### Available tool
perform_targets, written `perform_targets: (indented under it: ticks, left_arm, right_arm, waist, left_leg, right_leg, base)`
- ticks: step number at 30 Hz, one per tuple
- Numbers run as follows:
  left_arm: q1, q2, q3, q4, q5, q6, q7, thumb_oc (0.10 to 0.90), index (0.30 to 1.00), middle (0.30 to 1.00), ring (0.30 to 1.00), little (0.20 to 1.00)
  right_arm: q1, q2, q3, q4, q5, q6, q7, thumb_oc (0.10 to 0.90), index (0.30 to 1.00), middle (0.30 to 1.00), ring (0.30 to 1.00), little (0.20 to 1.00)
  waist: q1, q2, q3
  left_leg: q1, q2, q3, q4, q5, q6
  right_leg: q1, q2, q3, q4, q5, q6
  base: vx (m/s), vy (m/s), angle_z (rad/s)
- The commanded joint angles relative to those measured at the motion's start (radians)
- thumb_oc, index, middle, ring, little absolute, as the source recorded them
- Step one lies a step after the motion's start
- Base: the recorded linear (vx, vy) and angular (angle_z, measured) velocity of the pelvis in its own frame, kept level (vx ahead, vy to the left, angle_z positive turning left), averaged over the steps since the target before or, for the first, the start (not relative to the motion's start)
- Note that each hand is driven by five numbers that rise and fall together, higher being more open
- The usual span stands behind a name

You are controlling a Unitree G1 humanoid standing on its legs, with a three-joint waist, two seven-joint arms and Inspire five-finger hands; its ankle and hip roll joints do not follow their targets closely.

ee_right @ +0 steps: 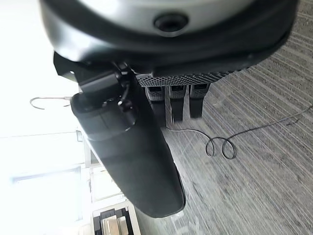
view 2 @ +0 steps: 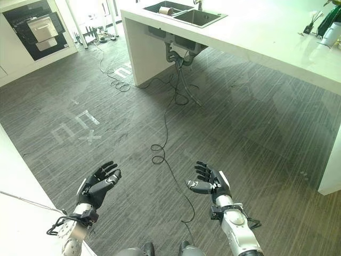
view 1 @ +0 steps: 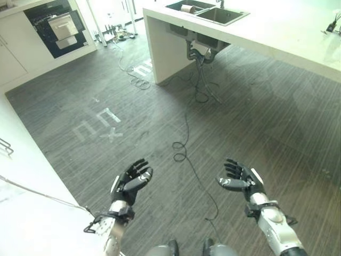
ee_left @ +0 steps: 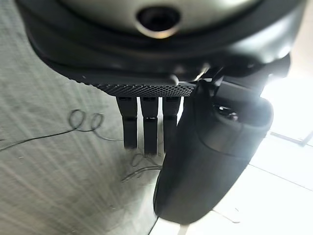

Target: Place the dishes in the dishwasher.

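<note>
My left hand [view 1: 132, 181] and right hand [view 1: 241, 182] hang low over the dark striped floor, palms facing each other, a body's width apart. Both are open with straight fingers [ee_left: 144, 129] and hold nothing; the right hand's fingers [ee_right: 177, 100] are just as bare. Far off at the back left, a black built-in dishwasher [view 1: 56, 29] stands in white cabinets with pale panels on its front. A double sink [view 1: 213, 13] is set in the white island counter [view 1: 277, 37] at the back, and a pale round item [view 1: 186, 8] lies in its left basin.
A white worktop [view 1: 26, 213] runs along my left side, with a wire hook [view 1: 5, 145] at its edge. Pale tape marks [view 1: 98, 125] lie on the floor between me and the dishwasher. A bottle and utensils [view 2: 327, 24] stand on the counter's far right.
</note>
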Motion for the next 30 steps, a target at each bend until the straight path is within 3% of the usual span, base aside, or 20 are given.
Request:
perform_targets:
  ticks: [1,7,10,12,15,18,23,25,29,30]
  left_arm:
    - [-0.011,0.039,0.019,-0.076,0.002,-0.012,-0.082,0.8,0.9,0.9,0.9,0.9]
    - [0.0,0.023,0.011,0.035,0.007,0.019,-0.091,0.8,0.9,0.9,0.9,0.9]
    - [0.008,0.011,0.013,0.09,0.036,0.037,-0.081,0.8,0.9,0.9,0.9,0.9]
    - [0.006,0.006,0.011,0.176,0.095,0.013,-0.08,0.8,0.9,0.9,0.9,0.9]
    - [0.004,0.007,0.009,0.212,0.138,-0.002,-0.082,0.8,0.9,0.9,0.9,0.9]
    - [0.017,0.033,0.005,0.196,0.274,-0.053,-0.039,0.8,0.9,0.9,0.9,0.9]
    - [0.026,0.071,0.0,0.147,0.299,-0.086,-0.022,0.8,0.9,0.9,0.9,0.9]
    - [0.024,0.076,0.003,0.13,0.268,-0.094,-0.03,0.8,0.9,0.9,0.9,0.9]
    - [0.017,0.073,0.009,0.109,0.202,-0.087,-0.049,0.8,0.9,0.9,0.9,0.9]
    - [-0.001,0.074,0.008,0.107,0.217,-0.088,-0.069,0.8,0.9,0.9,0.9,0.9]
  right_arm:
    - [-0.037,-0.013,-0.018,-0.044,0.084,-0.056,0.029,0.8,0.9,0.9,0.9,0.9]
    - [-0.026,-0.001,0.016,0.034,0.149,0.005,0.082,0.8,0.9,0.9,0.9,0.9]
    - [-0.015,0.013,0.021,0.072,0.158,0.001,0.115,0.8,0.9,0.9,0.9,0.9]
    - [-0.011,0.022,0.032,0.123,0.173,0.001,0.148,0.8,0.9,0.9,0.9,0.9]
    - [-0.012,0.02,0.034,0.158,0.171,-0.031,0.152,0.8,0.9,0.9,0.9,0.9]
    - [-0.019,0.003,0.031,0.151,0.122,-0.069,0.184,0.8,0.9,0.9,0.9,0.9]
    - [-0.034,-0.006,0.034,0.138,0.129,-0.145,0.193,0.8,0.9,0.9,0.9,0.9]
    - [-0.04,-0.002,0.026,0.145,0.164,-0.108,0.184,0.8,0.9,0.9,0.9,0.9]
    - [-0.044,0.015,-0.004,0.167,0.212,-0.111,0.172,0.8,0.9,0.9,0.9,0.9]
    - [-0.042,0.03,-0.022,0.162,0.224,-0.119,0.156,0.8,0.9,0.9,0.9,0.9]
  waist:
    - [0.017,-0.014,-0.052]
    - [0.023,-0.013,-0.053]
    - [0.022,-0.01,-0.054]
    - [0.02,-0.006,-0.057]
    - [0.021,-0.004,-0.053]
    - [0.031,-0.001,-0.046]
    - [0.045,0.007,-0.045]
    - [0.048,0.011,-0.045]
    - [0.041,0.015,-0.046]
    - [0.025,0.021,-0.032]
  left_leg:
    - [-0.019,0.001,-0.062,0.097,-0.152,-0.029]
    - [-0.017,-0.004,-0.057,0.097,-0.155,-0.025]
    - [-0.02,0.007,-0.038,0.097,-0.154,-0.028]
    - [-0.025,0.012,-0.032,0.097,-0.152,-0.036]
    - [-0.017,0.008,-0.033,0.097,-0.158,-0.037]
    - [-0.006,0.008,-0.01,0.097,-0.16,-0.029]
    - [-0.003,-0.001,-0.004,0.097,-0.165,-0.019]
    - [0.0,-0.011,-0.015,0.097,-0.169,-0.011]
    - [-0.004,-0.035,-0.044,0.097,-0.173,0.012]
    - [0.005,-0.049,-0.07,0.097,-0.18,0.038]
  right_leg:
    - [0.051,-0.041,0.045,0.003,-0.087,0.087]
    - [0.052,-0.045,0.036,0.003,-0.085,0.09]
    - [0.05,-0.051,0.02,0.003,-0.083,0.091]
    - [0.047,-0.052,0.012,0.003,-0.081,0.095]
    - [0.052,-0.054,0.014,0.003,-0.085,0.098]
    - [0.05,-0.072,-0.003,0.003,-0.082,0.1]
    - [0.05,-0.087,-0.009,0.003,-0.08,0.105]
    - [0.052,-0.092,0.0,0.003,-0.078,0.108]
    - [0.063,-0.084,0.037,0.003,-0.067,0.108]
    - [0.1,-0.064,0.047,0.003,-0.018,0.11]
  base:
    - [0.0,0.0,0.0]
    - [0.0,0.0,0.0]
    - [0.0,0.0,0.0]
    - [0.01,0.053,0.0]
    - [0.02,0.067,-0.02]
    - [-0.03,0.091,-0.09]
    - [-0.03,0.094,-0.13]
    - [0.01,0.129,-0.09]
    - [0.03,0.125,0.03]
    - [0.12,0.138,0.08]
